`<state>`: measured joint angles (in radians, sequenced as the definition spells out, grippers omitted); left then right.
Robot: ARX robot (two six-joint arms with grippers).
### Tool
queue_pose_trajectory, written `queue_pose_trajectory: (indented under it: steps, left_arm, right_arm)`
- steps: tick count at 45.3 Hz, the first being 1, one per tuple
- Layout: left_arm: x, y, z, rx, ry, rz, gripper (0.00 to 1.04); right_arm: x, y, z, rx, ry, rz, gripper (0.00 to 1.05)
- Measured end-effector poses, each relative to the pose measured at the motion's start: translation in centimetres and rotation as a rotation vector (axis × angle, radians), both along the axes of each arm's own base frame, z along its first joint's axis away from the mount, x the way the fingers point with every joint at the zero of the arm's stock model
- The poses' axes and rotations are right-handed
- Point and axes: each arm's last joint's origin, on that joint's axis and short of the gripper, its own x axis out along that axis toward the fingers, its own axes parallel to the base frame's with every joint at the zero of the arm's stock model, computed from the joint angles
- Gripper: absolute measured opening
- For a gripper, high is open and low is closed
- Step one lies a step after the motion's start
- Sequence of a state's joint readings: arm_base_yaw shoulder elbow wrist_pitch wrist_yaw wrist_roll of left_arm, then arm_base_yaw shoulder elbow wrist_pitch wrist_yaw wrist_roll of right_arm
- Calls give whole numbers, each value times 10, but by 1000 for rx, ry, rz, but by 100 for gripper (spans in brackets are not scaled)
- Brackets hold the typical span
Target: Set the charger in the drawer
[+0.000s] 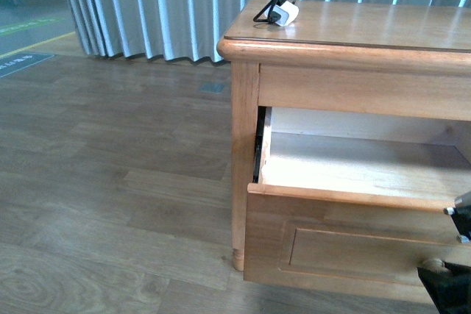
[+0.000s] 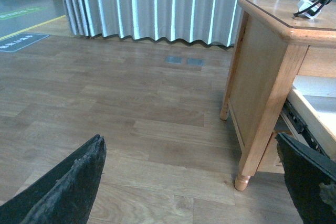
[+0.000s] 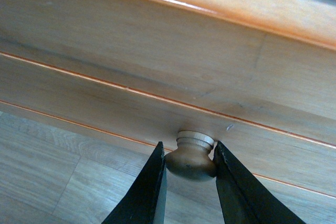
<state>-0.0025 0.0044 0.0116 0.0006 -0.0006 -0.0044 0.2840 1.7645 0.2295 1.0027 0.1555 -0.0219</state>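
Observation:
The white charger (image 1: 287, 11) with its looped black cable sits on the cabinet top near the front left corner; it also shows in the left wrist view (image 2: 308, 8). The wooden drawer (image 1: 346, 174) is pulled out, its pale inside bare. My right gripper (image 3: 190, 162) is shut on the drawer's round knob (image 3: 192, 157), one finger on each side; in the front view it (image 1: 446, 273) shows at the bottom right by the drawer front. My left gripper (image 2: 191, 182) is open and empty, held high in front of the cabinet's left side.
The honey-coloured cabinet (image 1: 243, 145) stands on a wood-plank floor (image 1: 110, 182). Grey pleated curtains (image 1: 147, 5) hang behind. A cabinet foot (image 2: 242, 182) shows well below my left gripper.

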Motion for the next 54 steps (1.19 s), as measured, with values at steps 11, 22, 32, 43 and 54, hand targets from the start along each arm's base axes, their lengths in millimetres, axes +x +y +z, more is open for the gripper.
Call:
queue_pose_trajectory:
  steps: [11,22,32,43,54]
  left_arm:
    - [0,0,0,0,0,0,99]
    - [0,0,0,0,0,0,99]
    - [0,0,0,0,0,0,99]
    - [0,0,0,0,0,0,99]
    - [0,0,0,0,0,0,99]
  right_arm:
    - [-11,-7,29,58,-27,-9,68]
    - [-39,-22,80,85,-100,-30,96]
    - [-62,-38,108,101,-213,-121,96]
    - [-92,-56,121,156,-326,-169,96]
    - [-107,-73,119,236,-410,-283,96]
